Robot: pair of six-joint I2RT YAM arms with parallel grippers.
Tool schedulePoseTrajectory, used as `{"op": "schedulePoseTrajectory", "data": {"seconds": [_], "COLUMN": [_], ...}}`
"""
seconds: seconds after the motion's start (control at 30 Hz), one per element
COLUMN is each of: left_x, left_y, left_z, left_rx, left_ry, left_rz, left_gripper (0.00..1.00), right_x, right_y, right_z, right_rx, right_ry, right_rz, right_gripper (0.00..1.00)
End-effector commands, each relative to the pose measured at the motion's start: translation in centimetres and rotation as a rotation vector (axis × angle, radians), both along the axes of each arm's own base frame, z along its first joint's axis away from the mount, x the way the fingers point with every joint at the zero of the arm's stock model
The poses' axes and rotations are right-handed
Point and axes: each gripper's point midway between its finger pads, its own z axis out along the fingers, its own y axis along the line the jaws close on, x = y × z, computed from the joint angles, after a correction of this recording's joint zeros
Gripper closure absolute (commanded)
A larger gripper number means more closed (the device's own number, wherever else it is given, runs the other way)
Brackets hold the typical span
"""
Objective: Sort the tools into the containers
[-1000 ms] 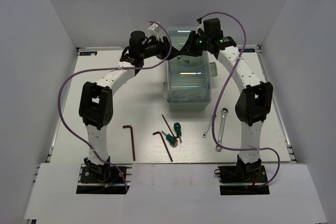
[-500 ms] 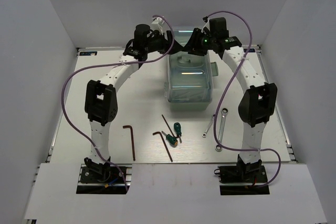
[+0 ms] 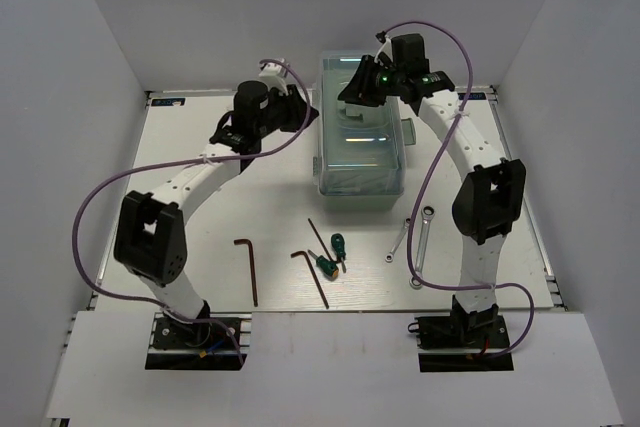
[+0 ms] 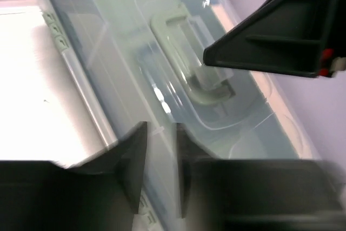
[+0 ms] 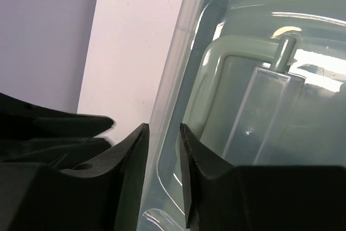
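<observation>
The closed toolbox [image 3: 360, 162], whose trays are the containers, stands mid-table under its translucent lid [image 5: 243, 106]. My right gripper [image 3: 350, 97] [image 5: 164, 133] is part open at the lid's far-left rim, which runs between its fingers. My left gripper [image 3: 308, 112] [image 4: 160, 133] hovers just left of the box. Its jaws are drawn to a narrow slit with nothing in them, and its view is blurred. The tools lie on the table in front. They are two hex keys [image 3: 248, 269] [image 3: 312, 275], a thin rod [image 3: 319, 237], two green screwdrivers [image 3: 339, 247] [image 3: 325, 266] and two wrenches [image 3: 398, 242] [image 3: 421, 237].
The pale-green carry handle [image 4: 189, 52] lies flat on the lid. White walls close in the table at the back and on both sides. Purple cables loop from both arms over the table.
My left arm has pulled back and to the left, from the box's far-left corner to its left side, and its jaws have closed. My right gripper has hardly moved at the lid's rim.
</observation>
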Motion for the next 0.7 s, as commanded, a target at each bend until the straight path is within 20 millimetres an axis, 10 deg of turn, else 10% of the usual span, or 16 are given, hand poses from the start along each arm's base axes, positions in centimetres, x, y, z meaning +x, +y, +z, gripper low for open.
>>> {"op": "schedulePoseTrajectory", "data": {"seconds": [0.0,0.13,0.67], "left_x": [-0.3,-2.0,-4.7], "left_y": [2.4,2.7,0.2], "left_z": [4.1,2.6,-0.7], "left_rx": [0.007,0.031,0.019], "left_ry": [-0.116,-0.077,-0.068], "left_rz": [0.089,0.059,-0.117], "left_gripper": [0.58,0.26,0.25], "right_x": [0.5,1.2,2.4], "right_y": [-0.3,-1.0,-0.4], "right_z": [2.8,1.6,-3.1], "right_rx": [0.005,-0.087,-0.299], "right_ry": [-0.097,-0.113,-0.099], "right_rz": [-0.002,-0.049,-0.134], "right_gripper": [0.65,0.54,0.45]}}
